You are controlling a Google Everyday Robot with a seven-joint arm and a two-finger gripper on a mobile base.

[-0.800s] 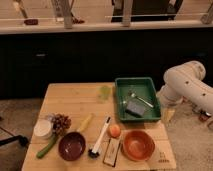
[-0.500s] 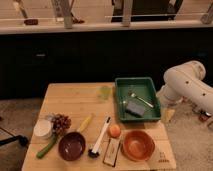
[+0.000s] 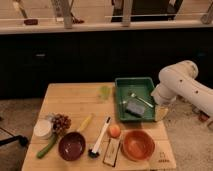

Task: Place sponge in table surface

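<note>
Camera view, sponge: the sponge (image 3: 134,107) is lying flat inside the green tray (image 3: 134,80), toward its near half, just beside a metal utensil (image 3: 140,99); whether the two are touching is not clear.
Camera view, pincer: the pincer (image 3: 161,113) is hanging well above the table by the tray's right edge, below the white arm (image 3: 176,82), apart from the sponge and holding nothing that is showing. Whether it is spread or pressed together I cannot tell.
Camera view, tabletop: the tabletop (image 3: 75,100) is showing bare wood left of the tray, around the pale green item (image 3: 104,92).
Handling, judged: the sponge is looking light and soft, so it is likely giving under pressure. It is neither fragile nor slippery, so a moderate squeeze should be holding it.
Where to take hold, judged: coming from above and closing across the block's shorter width at its middle is looking best, keeping clear of the utensil and the tray wall.
Risk, judged: pinching too near an end may be letting it fold or droop.
</note>
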